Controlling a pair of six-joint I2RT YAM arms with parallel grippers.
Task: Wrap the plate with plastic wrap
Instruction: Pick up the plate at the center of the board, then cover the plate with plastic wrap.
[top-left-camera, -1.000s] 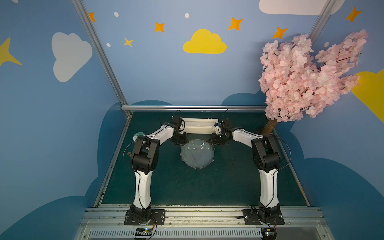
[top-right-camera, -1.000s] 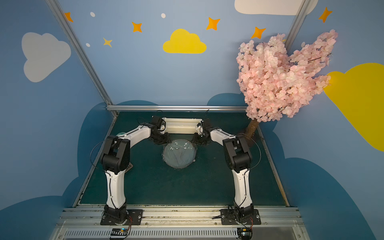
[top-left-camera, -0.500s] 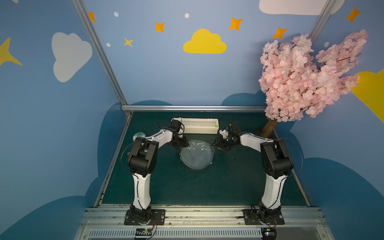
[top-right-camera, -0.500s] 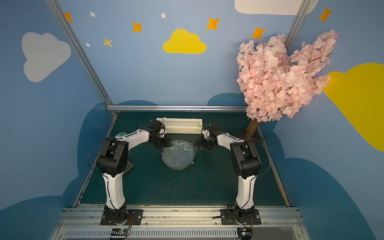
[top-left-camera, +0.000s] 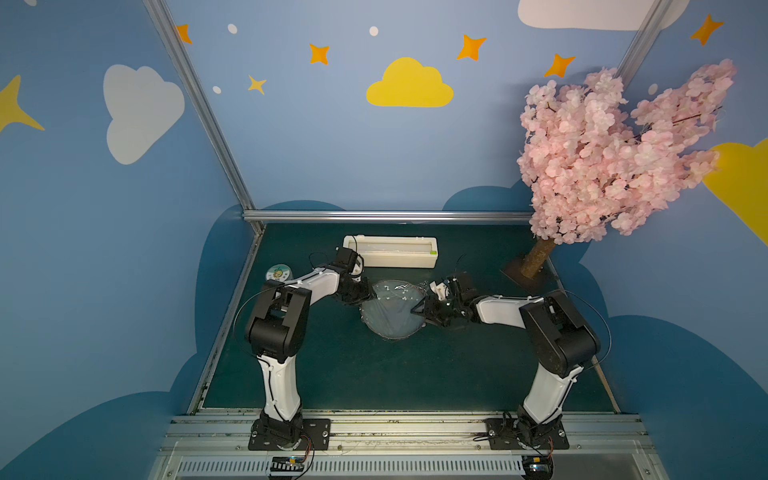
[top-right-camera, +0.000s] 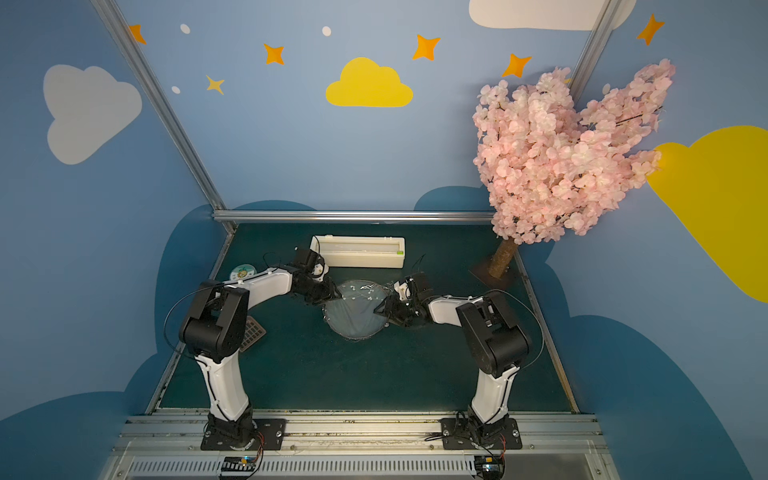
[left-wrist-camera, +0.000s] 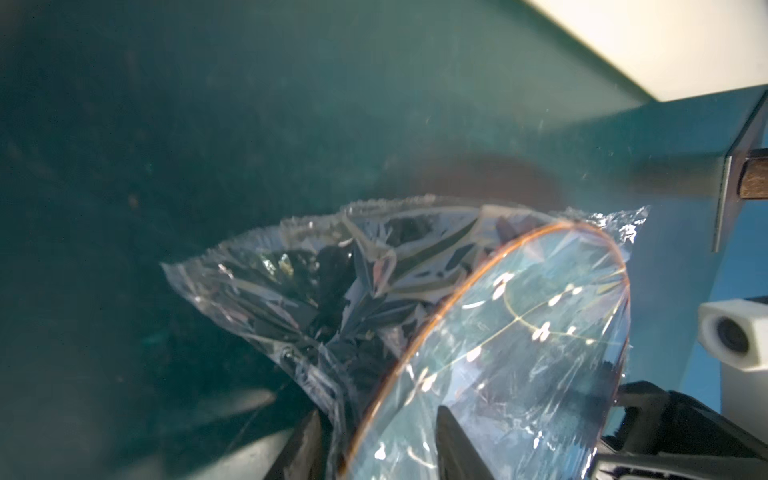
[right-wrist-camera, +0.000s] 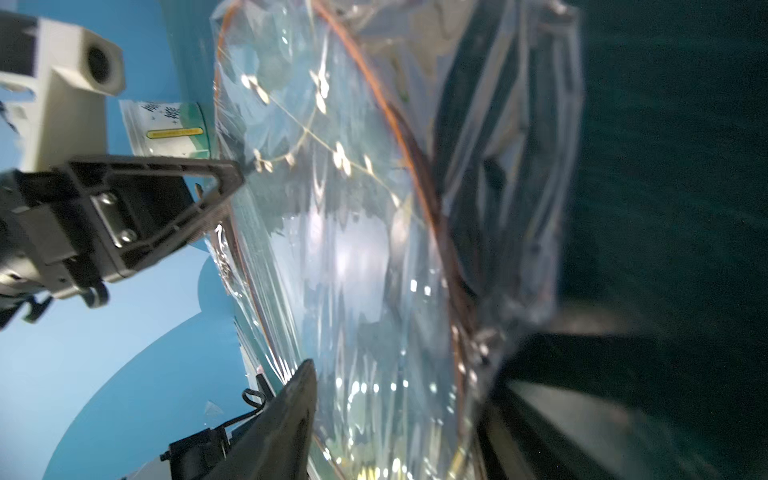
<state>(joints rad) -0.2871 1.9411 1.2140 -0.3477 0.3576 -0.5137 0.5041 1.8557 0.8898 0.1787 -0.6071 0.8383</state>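
1. Here, the plate (top-left-camera: 390, 316) is showing at the middle of the green mat (top-left-camera: 374, 374), between the two grippers and near the cream dispenser box (top-left-camera: 390, 251) behind it.
2. The plastic wrap (left-wrist-camera: 291, 282) is covering the plate's face, and its crinkled loose edge is spilling past the brownish rim.
3. The left gripper (top-left-camera: 370, 297) is straddling the plate's left rim, one finger over the face and one outside the rim; whether it is pinching, I cannot tell.
4. The right gripper (top-left-camera: 417, 314) is straddling the opposite rim with its jaws standing apart, a gap showing beside the rim.
5. A yellow-labelled jar (top-left-camera: 279, 274) is standing well apart by the mat's left edge, and a pink blossom tree (top-left-camera: 615, 153) is leaning at the far right corner.
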